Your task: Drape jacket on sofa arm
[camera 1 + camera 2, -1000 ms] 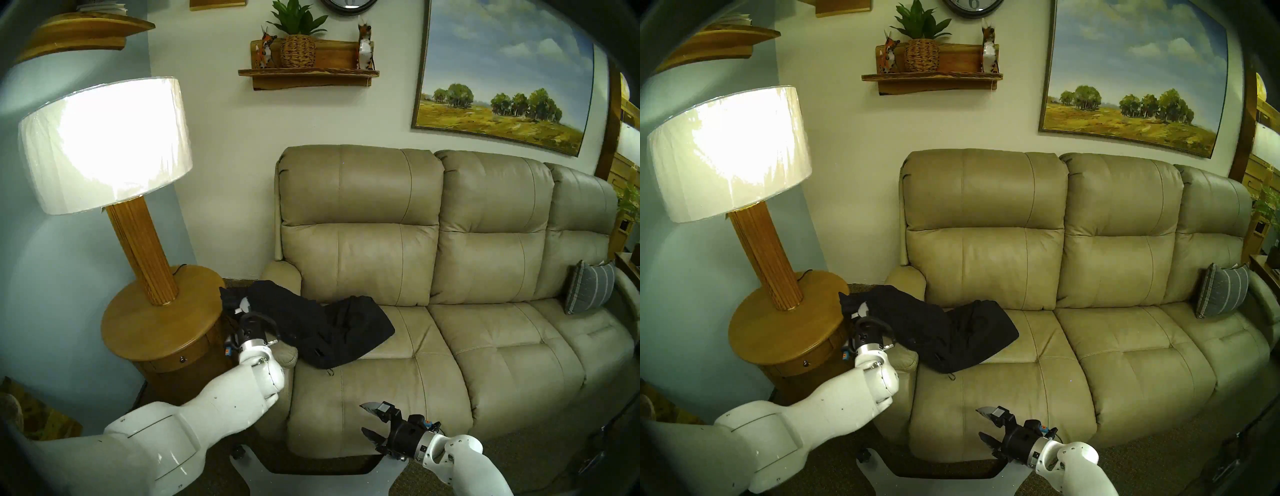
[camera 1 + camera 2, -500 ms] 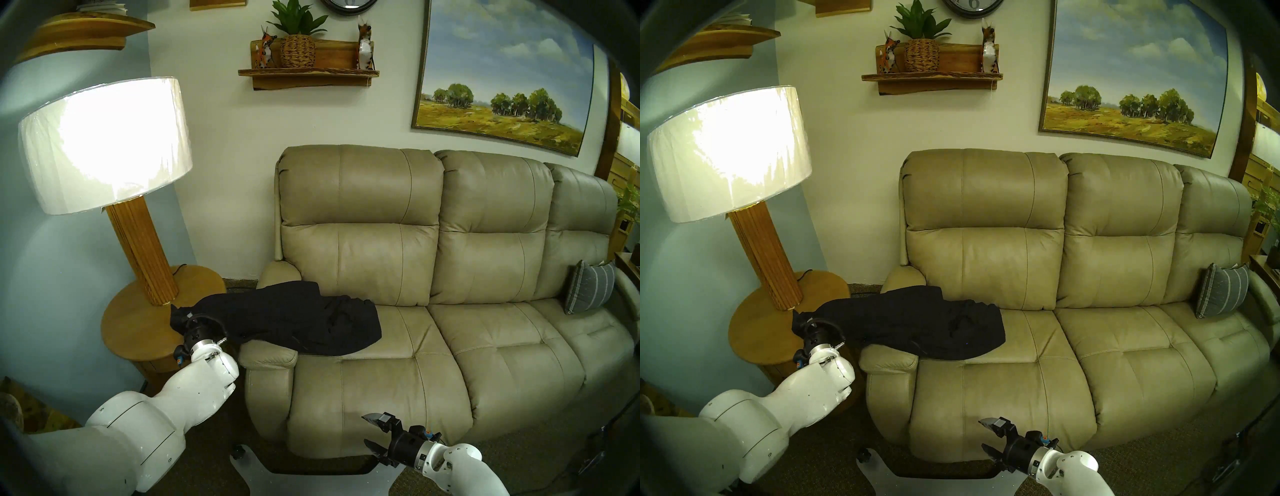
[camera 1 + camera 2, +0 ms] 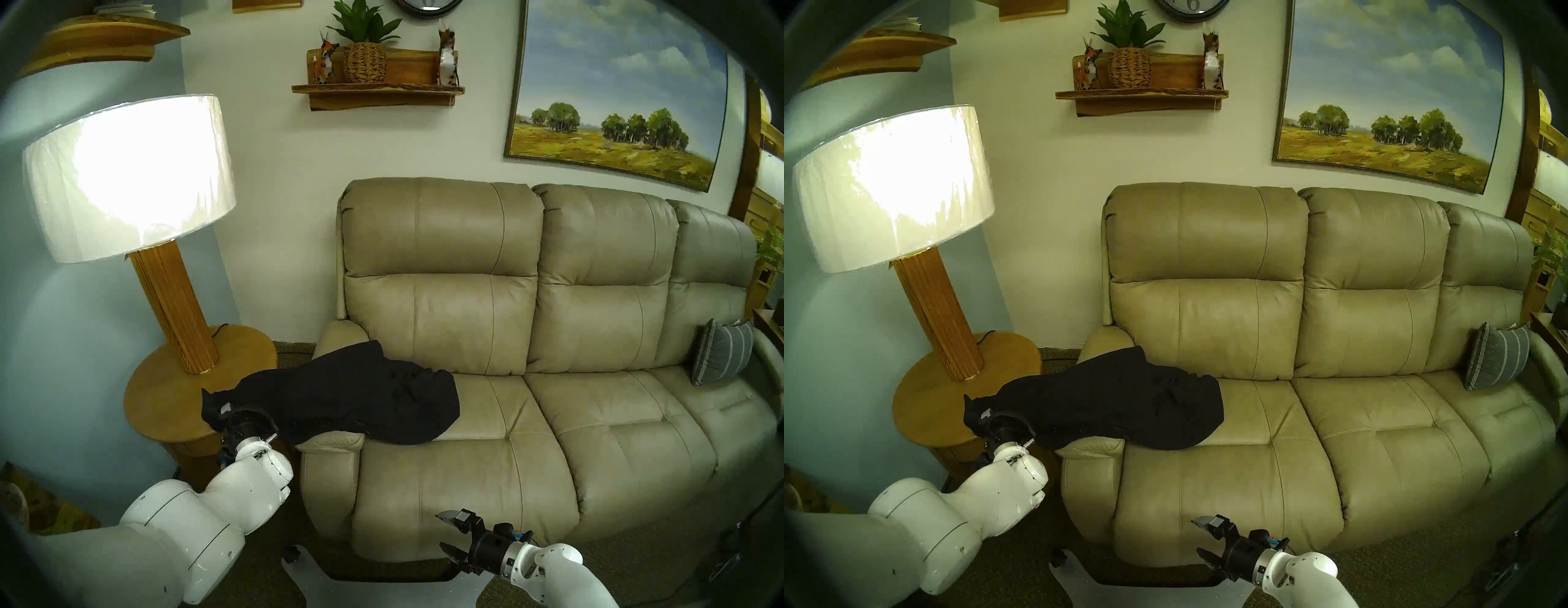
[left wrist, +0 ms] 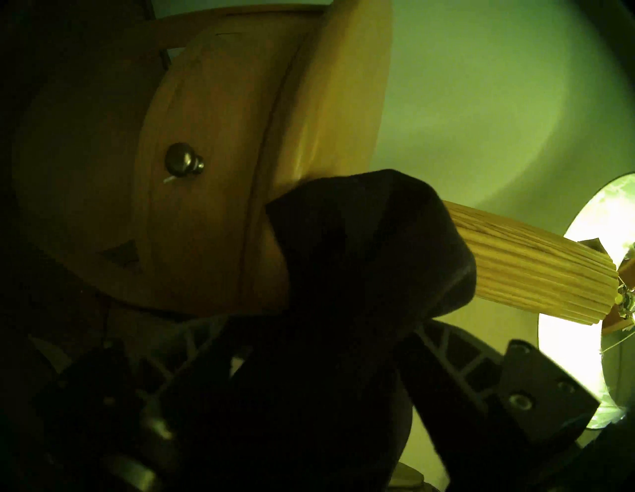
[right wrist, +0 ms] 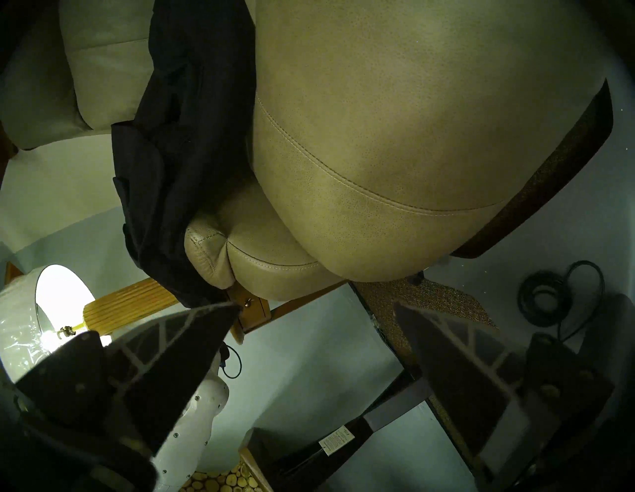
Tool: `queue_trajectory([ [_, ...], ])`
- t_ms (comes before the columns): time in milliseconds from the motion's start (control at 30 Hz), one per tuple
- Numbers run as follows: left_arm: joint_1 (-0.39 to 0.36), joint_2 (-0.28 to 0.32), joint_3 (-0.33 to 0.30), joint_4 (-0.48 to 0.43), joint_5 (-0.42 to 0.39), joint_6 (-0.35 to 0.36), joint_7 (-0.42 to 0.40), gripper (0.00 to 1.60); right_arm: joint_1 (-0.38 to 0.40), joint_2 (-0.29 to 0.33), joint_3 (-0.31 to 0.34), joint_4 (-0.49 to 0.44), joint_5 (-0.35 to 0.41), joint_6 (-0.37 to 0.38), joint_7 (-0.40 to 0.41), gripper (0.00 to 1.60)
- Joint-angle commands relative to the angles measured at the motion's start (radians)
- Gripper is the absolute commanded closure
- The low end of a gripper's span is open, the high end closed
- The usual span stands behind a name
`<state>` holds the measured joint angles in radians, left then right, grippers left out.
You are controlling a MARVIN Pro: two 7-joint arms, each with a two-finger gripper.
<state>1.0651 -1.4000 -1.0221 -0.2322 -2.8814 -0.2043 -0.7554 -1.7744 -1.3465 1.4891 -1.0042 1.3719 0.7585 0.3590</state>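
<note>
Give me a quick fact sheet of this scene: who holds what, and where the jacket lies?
jacket: black, lying across the sofa arm and onto the seat
left gripper: opening on the jacket's end, above the round table
right gripper: open, empty, in front of the sofa
lamp: lit, on the table
</note>
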Motion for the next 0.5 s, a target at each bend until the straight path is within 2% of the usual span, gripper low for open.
queue_trajectory([
  [0, -0.013, -0.041, 0.001, 0.041, 0.002, 0.048, -0.018, 0.00, 0.038, -0.003, -0.003, 0.024, 0.000, 0.000, 0.035, 0.00],
  [467, -0.032, -0.052, 0.000, 0.083, 0.002, 0.074, -0.020, 0.00, 0.044, -0.004, -0.009, 0.032, -0.010, 0.001, 0.058, 0.00],
])
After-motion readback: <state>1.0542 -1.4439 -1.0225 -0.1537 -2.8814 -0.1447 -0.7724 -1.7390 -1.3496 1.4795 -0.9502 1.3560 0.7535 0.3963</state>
